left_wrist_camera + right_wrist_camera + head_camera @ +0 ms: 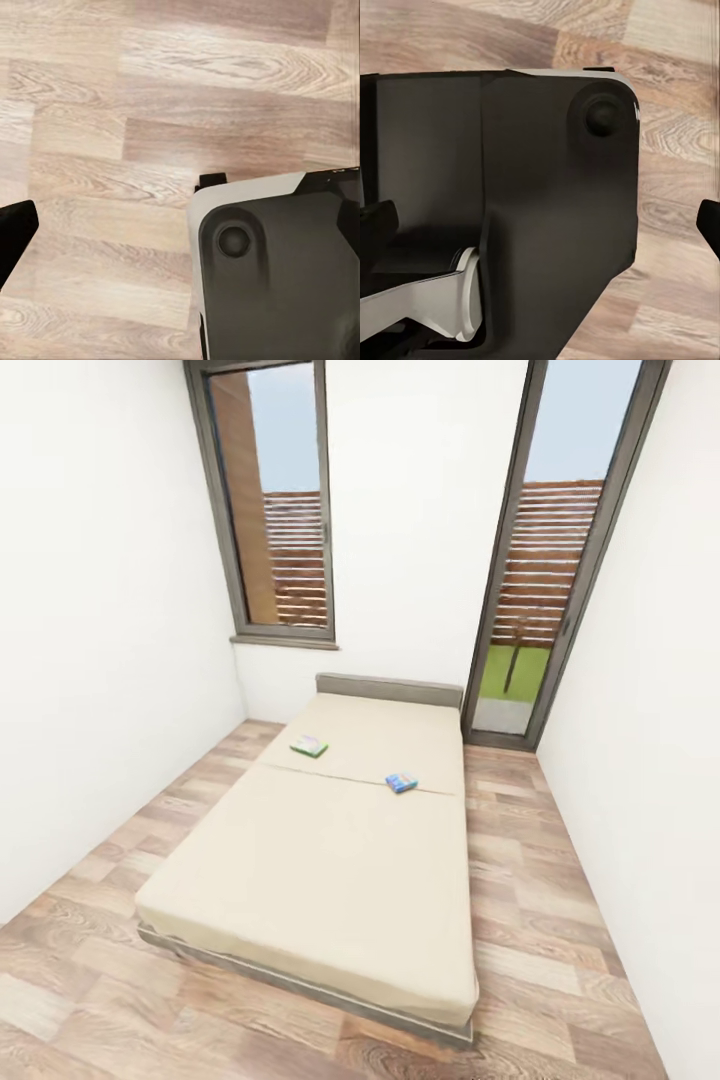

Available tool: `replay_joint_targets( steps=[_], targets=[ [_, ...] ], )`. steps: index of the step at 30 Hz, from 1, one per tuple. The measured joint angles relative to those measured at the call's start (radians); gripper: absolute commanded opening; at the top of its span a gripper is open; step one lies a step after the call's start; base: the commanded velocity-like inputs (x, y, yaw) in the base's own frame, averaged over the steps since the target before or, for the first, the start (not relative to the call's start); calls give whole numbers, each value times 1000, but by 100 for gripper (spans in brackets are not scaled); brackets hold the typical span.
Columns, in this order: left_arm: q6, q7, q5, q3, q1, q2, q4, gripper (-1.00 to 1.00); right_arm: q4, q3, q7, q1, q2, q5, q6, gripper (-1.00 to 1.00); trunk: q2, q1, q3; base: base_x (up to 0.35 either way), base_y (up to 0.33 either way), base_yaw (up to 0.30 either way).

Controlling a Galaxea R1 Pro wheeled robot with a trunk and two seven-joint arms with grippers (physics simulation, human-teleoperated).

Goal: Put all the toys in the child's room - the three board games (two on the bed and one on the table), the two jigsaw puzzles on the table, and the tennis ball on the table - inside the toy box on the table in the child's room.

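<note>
Two board games lie on the beige bed [320, 870] in the child's room. A green-edged pale one [309, 746] sits toward the headboard on the left, and a blue one [402, 781] lies to its right near the mattress seam. The bed's foot end is nearest me. My left gripper [180, 232] and right gripper [540, 221] hang open and empty over the wood floor beside my dark base. The table, toy box, jigsaw puzzles and tennis ball are out of view.
White walls close in on both sides of the bed, with strips of plank floor [530, 880] along each side. A tall window [275, 510] and a glass door [545, 580] stand behind the grey headboard [390, 688].
</note>
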Motion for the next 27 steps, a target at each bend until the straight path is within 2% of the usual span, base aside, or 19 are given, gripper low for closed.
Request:
replay_joint_targets(
  steps=[12, 22, 27],
  targets=[
    [0, 0, -1, 0, 0, 1, 0, 100, 0, 0, 0, 0, 0, 0, -2, 100, 0, 0, 0, 109, -272, -241],
    [0, 0, -1, 0, 0, 1, 0, 100, -4, 5, 0, 0, 1, 7, 0, 100, 0, 0, 0, 130, -270, -46],
    [-1, 0, -1, 0, 0, 1, 0, 100, -6, 7, -1, 0, 2, 13, 2, 100, 0, 0, 0, 59, -149, -9]
  ],
)
